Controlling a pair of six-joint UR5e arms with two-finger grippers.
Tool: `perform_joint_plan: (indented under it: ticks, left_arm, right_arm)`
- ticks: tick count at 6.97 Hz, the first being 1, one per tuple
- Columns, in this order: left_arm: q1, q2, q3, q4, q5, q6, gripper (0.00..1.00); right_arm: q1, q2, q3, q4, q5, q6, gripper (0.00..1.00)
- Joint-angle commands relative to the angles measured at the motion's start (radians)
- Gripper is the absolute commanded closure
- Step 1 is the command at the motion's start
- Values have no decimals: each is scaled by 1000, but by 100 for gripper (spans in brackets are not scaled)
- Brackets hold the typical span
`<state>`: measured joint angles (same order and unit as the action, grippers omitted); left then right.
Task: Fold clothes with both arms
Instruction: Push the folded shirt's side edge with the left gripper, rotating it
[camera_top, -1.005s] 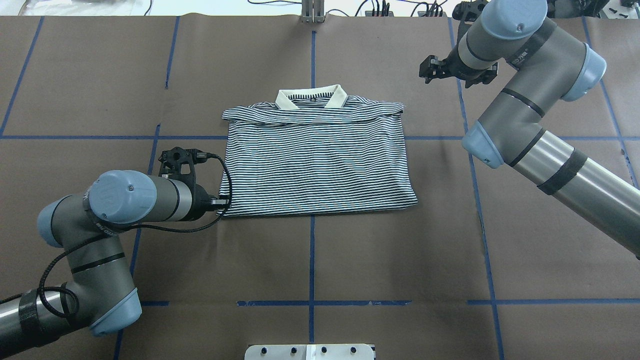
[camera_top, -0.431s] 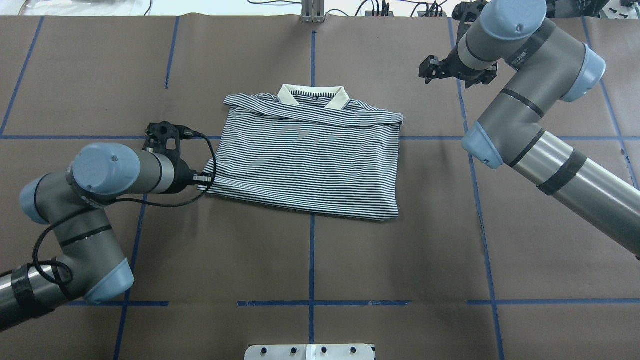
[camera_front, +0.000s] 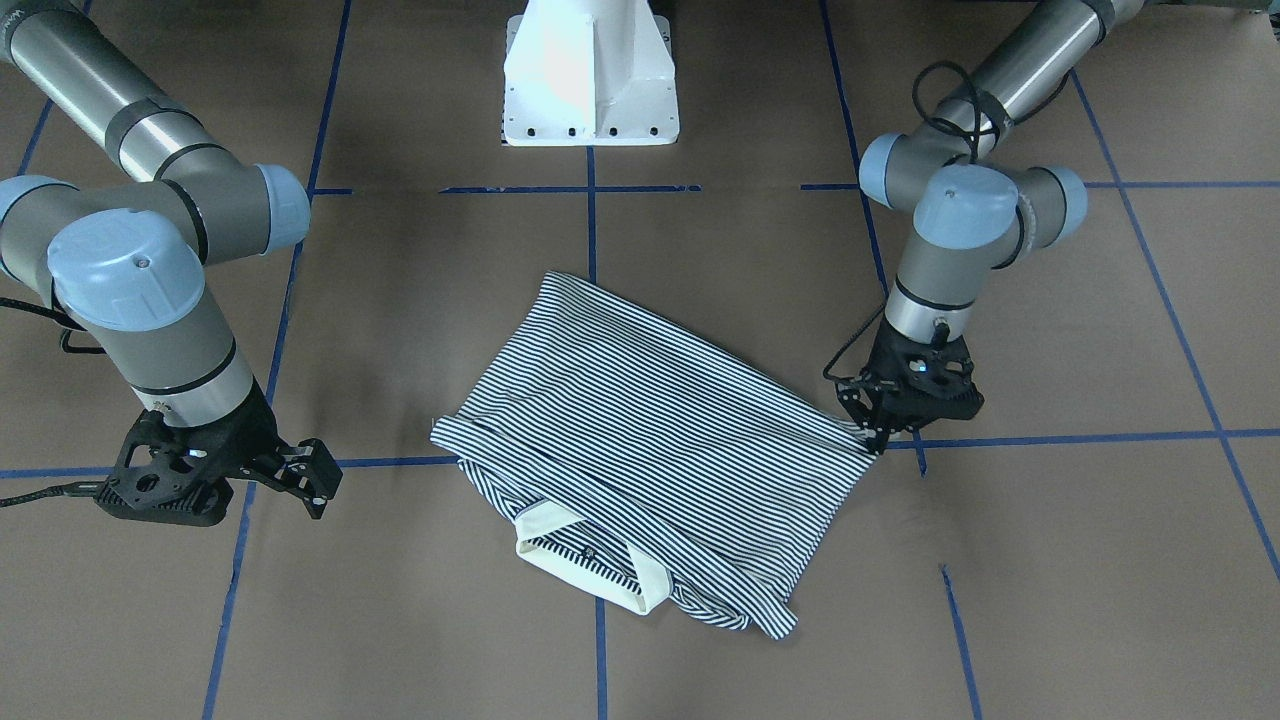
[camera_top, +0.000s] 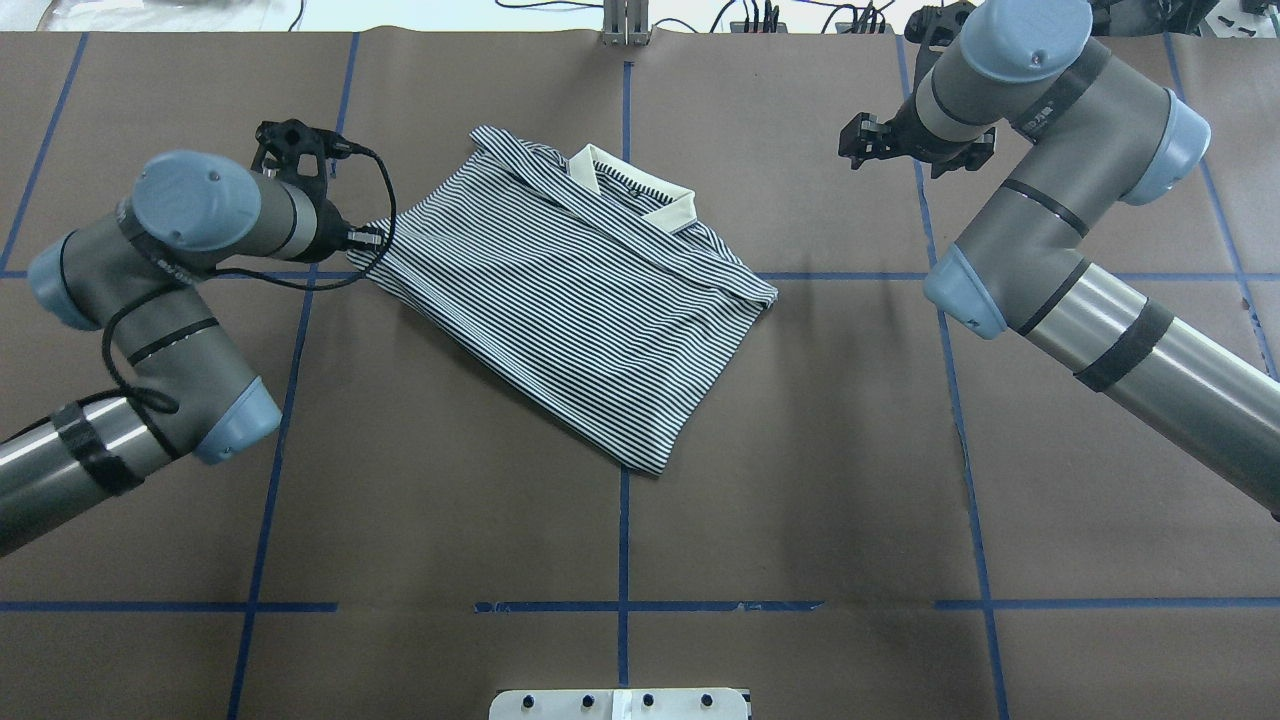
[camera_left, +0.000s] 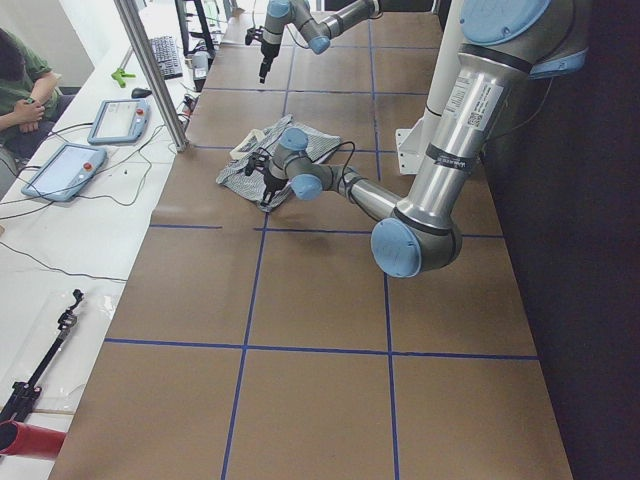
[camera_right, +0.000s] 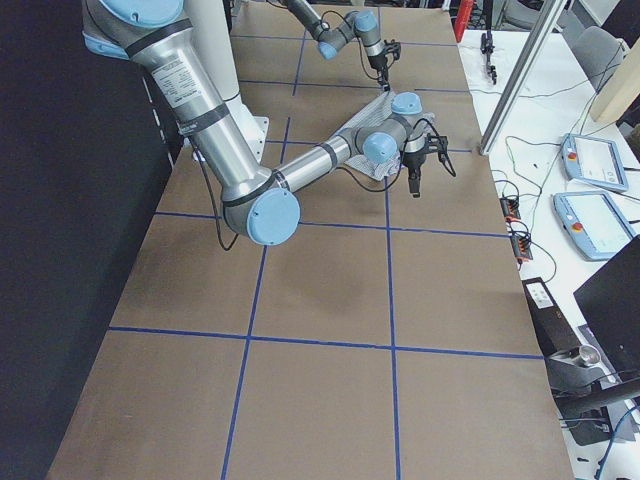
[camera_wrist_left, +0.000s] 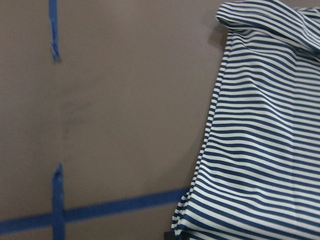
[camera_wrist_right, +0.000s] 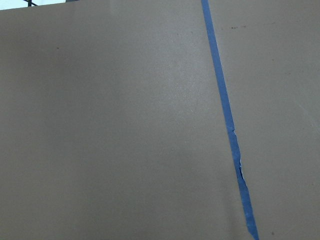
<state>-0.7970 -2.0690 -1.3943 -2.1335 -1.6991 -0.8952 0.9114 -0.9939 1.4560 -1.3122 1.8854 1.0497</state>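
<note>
The left jaws, we think, pinch a left corner of the polo shirt (camera_top: 570, 300); the right jaws hang apart over the far-right worktop (camera_top: 800, 100).

**Left arm** (camera_top: 165, 330) and **right arm** (camera_top: 1050, 220): the links were cylinders in matt grey and polished silver. They were joined by rounded housings with light blue caps, and each cap carried a small central screw. Black bands encircled the silver tubes. A black ring on the right arm bore white lettering, and a printed label ran along each arm's upright tube. A black braided cable (camera_top: 105, 345) looped along the outside of the left arm to its wrist.

**Left gripper** (camera_front: 872, 440) and **right gripper** (camera_front: 318, 485): both had black, open-framed bodies with two short fingers each.

**White pedestal** (camera_front: 590, 80): it had a flared base plate with a row of dark bolts.
</note>
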Motion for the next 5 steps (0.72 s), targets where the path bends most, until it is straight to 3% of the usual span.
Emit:
perform_joint_plan:
  ticks: [1, 2, 3, 4, 5]
  left_arm:
    - [-80, -226, 331, -102, 58, 56, 100]
    - [-105, -274, 445, -170, 61, 103, 100]
    - [-114, -272, 454, -187, 70, 117, 100]
    - [-117, -267, 452, -200, 65, 165, 16]
    - [-140, -257, 448, -229, 52, 244, 0]
  right_arm:
    - [0, 3, 0, 1, 0, 1, 0]
    - [0, 5, 0, 1, 0, 1, 0]
    - [0, 5, 1, 1, 0, 1, 0]
    - [-3, 8, 1, 1, -3, 12, 0]
    - [-22, 21, 0, 1, -6, 91, 0]
